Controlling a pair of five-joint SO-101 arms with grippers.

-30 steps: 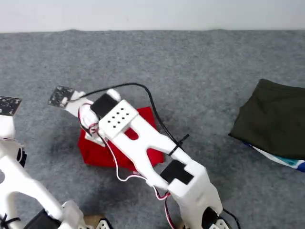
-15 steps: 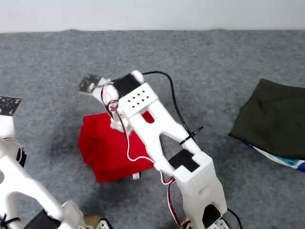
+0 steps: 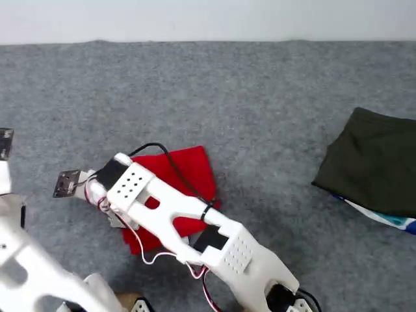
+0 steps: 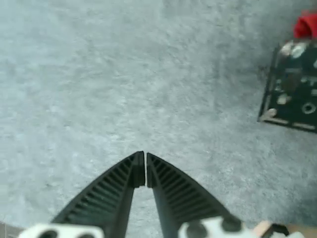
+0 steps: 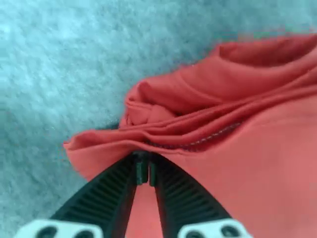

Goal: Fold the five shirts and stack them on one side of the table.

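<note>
Since half a second ago the right arm has swung from the red shirt's (image 3: 188, 172) far side down to its left edge, and the shirt now lies flatter, its far corner spread out. The right claw (image 5: 142, 169) is pressed together, pinching a bunched fold of the red shirt. The shirt sits near the table's (image 3: 260, 91) front edge, left of the middle. The left claw (image 4: 145, 171) is pressed together too, gripping nothing, over bare table. A folded dark shirt (image 3: 374, 166) tops the pile at the right edge.
</note>
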